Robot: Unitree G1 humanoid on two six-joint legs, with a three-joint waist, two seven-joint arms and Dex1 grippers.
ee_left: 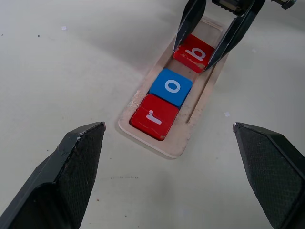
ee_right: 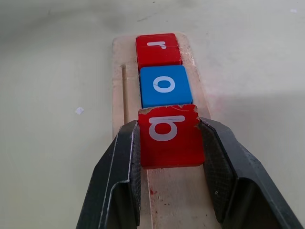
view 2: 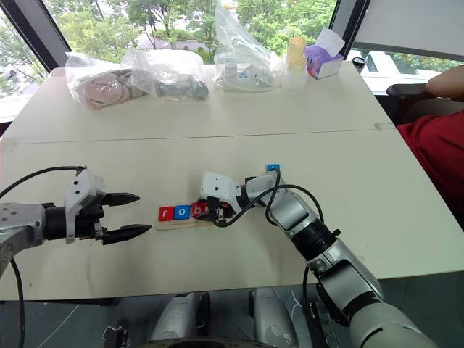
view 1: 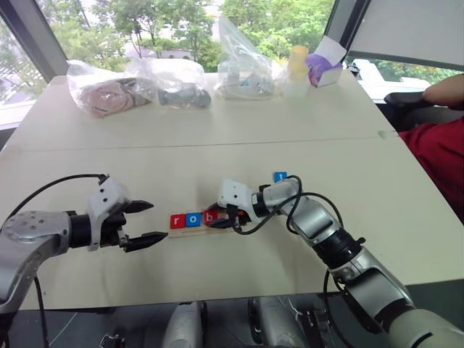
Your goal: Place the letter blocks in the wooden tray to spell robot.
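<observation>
Right gripper [ee_right: 169,143] clamped on red b [ee_right: 169,136] in tray [ee_left: 193,129], right beside blue o [ee_left: 170,87]. Left gripper [view 1: 148,222] wide open, near tray's r end.

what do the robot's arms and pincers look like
Both arms are silver-grey metal segments with black joints. Each wrist carries a white housing, and loose black cables loop from it back along the forearm. The left pincer and right pincer each have two black tapered fingers with finely textured inner pads.
</observation>
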